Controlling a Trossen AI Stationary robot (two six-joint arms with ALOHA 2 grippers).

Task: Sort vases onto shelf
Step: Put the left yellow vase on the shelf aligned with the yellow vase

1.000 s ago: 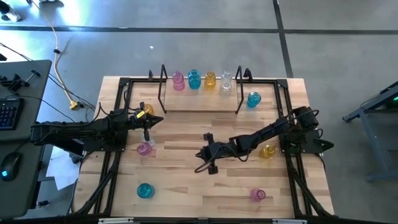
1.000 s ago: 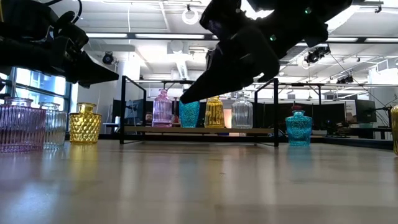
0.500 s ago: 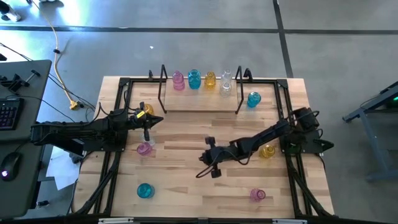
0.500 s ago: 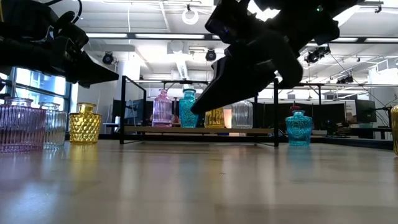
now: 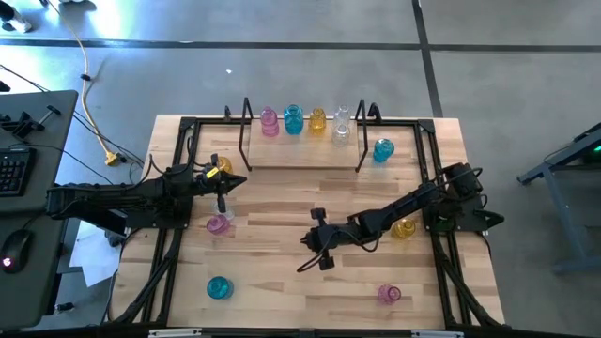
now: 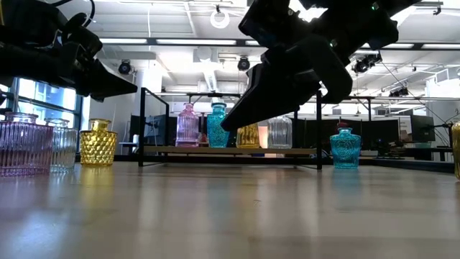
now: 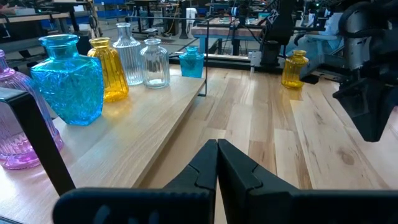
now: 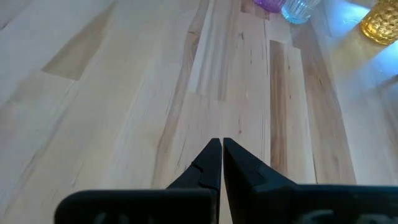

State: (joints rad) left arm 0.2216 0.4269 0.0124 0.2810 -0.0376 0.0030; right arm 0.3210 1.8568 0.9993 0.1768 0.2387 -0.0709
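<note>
Meanwhile, four vases [image 5: 304, 120] are seen lined up on the shelf [image 5: 246, 127] at upper centre; seven are left scattered, both grippers [image 5: 316, 238] pressed together, empty.

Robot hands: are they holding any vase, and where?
No. The left hand and right hand are both shut on nothing, over bare table.
</note>
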